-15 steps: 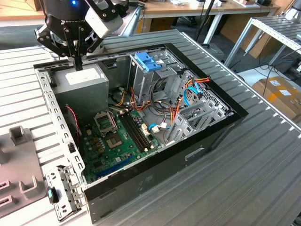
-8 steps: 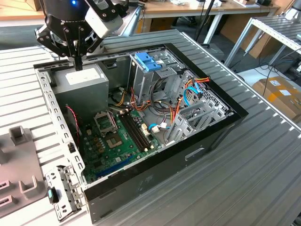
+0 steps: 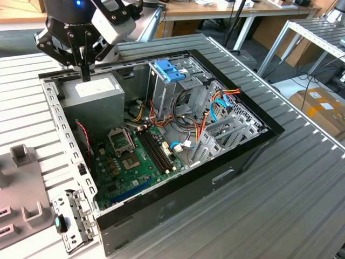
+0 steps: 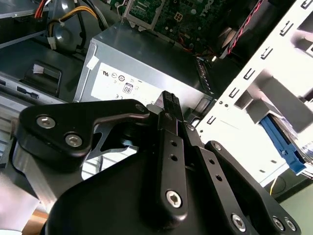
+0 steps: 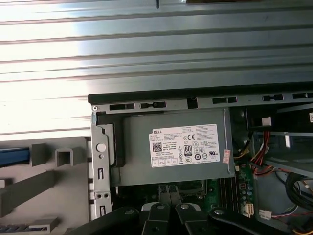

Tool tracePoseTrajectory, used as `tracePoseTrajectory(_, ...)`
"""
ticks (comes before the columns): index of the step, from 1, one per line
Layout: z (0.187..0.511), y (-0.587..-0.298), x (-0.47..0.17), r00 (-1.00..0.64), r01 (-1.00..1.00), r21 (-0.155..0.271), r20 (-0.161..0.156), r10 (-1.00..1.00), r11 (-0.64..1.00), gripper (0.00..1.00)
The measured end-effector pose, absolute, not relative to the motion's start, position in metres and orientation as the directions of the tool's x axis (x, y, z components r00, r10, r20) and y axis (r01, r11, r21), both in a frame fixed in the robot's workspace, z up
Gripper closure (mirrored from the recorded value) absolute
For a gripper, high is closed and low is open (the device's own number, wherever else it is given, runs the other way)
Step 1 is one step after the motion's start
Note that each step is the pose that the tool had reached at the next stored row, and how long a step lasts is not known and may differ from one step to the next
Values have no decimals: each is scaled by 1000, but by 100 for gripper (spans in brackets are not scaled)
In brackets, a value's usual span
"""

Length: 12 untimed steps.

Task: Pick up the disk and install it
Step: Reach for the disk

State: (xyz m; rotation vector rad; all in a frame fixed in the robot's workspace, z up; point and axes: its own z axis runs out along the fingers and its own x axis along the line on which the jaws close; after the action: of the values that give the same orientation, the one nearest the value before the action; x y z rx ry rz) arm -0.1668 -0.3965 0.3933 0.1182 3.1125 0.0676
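My gripper [image 3: 86, 74] hangs over the grey power-supply box [image 3: 96, 90] at the back corner of the open computer case [image 3: 188, 183]. Its black fingers are shut together with nothing between them, as both wrist views show [image 4: 169, 100] [image 5: 168, 192]. The disk sits outside the case, beyond its perforated side wall. Its light blue rail [image 4: 282, 146] shows in the second wrist view, and a blue strip of it [image 5: 13, 155] lies in the grey fixture in the first wrist view. Most of its body is hidden.
Inside the case are the green motherboard [image 3: 135, 162], loose cables [image 3: 215, 108] and a tall metal cage with a blue latch [image 3: 170, 70] on top. A grey fixture with upright posts [image 3: 21, 156] stands on the exterior view's left. The slatted metal table [image 3: 302, 189] surrounds the case.
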Motion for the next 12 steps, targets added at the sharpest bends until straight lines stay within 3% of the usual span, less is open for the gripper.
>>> tracePoseTrajectory(12, 393, -393, -186, -997, 75, 44, -24, 76, 996, 89)
